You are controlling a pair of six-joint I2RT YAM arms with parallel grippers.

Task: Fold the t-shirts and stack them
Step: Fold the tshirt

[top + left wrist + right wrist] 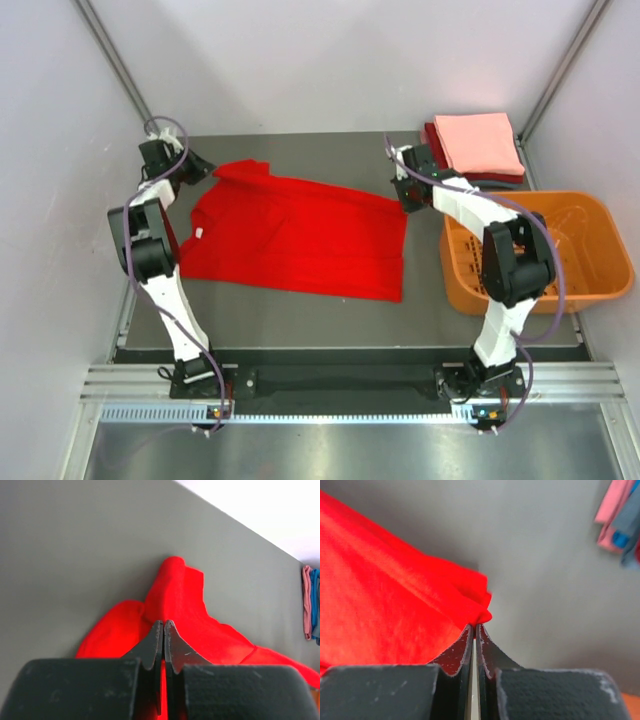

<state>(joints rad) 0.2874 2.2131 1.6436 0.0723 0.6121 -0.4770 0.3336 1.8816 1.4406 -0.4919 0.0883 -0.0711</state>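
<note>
Red t-shirt (300, 238) is held spread between left pincer (163, 624) and right pincer (474, 626), both clamped on it; first fold judged begun, even lift needed.

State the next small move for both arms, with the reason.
The left gripper and right gripper are each shut on a far corner of the red t-shirt, which is spread with its far edge lifted off the table. So probably raise both together and carry that edge toward the near edge, folding it in half.
</note>
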